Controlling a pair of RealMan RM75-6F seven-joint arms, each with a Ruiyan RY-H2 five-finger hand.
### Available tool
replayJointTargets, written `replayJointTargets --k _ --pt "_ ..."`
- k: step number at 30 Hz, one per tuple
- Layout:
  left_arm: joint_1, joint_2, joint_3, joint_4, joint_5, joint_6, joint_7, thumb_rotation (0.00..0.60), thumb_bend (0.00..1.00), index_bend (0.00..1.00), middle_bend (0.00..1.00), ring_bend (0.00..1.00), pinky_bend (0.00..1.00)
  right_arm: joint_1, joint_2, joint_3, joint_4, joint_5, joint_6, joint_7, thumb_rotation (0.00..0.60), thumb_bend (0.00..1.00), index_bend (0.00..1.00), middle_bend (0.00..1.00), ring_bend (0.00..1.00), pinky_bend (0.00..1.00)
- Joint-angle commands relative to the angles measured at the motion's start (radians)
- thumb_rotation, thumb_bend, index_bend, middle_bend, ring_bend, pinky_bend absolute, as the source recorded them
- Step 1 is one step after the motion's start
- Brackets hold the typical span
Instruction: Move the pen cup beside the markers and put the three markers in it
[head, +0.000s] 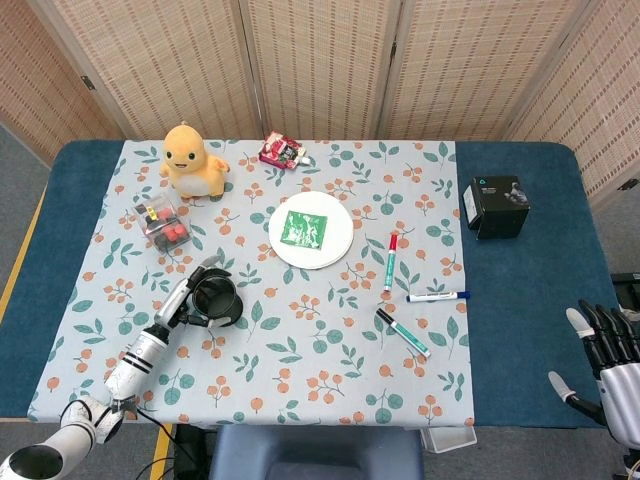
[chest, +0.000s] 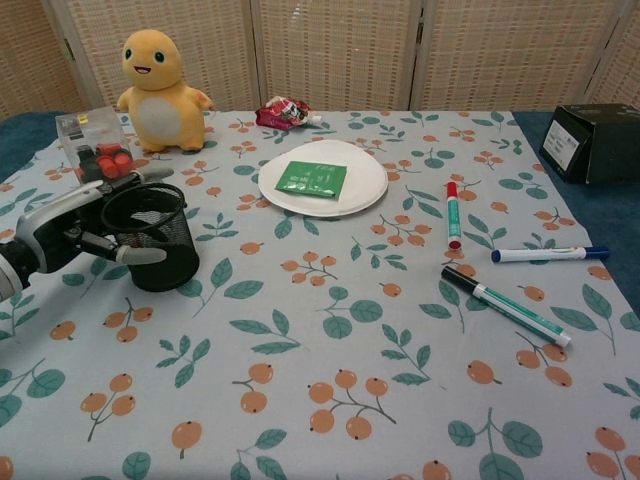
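We see the left hand (chest: 75, 228) grasping the upright pen cup (chest: 153, 236) near the table's (head: 520, 300) left edge; right hand (head: 608, 365) released, fingers apart.

pen cup (chest: 153, 236): black mesh | tablecloth (chest: 330, 380): leaf-and-berry print | plush toy (chest: 160, 90): yellow

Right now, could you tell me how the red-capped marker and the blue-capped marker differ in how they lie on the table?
The red-capped marker lies pointing away from the robot, cap at the far end; the blue-capped marker lies crosswise, cap toward the robot's right. The red-capped marker sits nearer the white plate; the blue-capped marker lies closer to the tablecloth's right edge. Both lie flat on the leaf-patterned cloth, untouched, with white barrels.
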Motion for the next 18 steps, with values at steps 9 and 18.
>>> replayJointTargets --k 9,18 --pt "0.014 0.020 -0.009 -0.054 -0.005 0.060 0.039 0.600 0.03 0.33 0.57 0.46 0.57 -0.003 -0.002 -0.003 -0.001 -0.005 0.001 -0.005 0.600 0.24 0.03 0.00 0.00 0.00" --pt "0.038 0.096 -0.026 -0.265 -0.011 0.129 0.221 0.600 0.03 0.30 0.57 0.45 0.57 0.015 0.005 -0.004 -0.011 -0.006 -0.031 0.003 0.600 0.24 0.03 0.00 0.00 0.00"
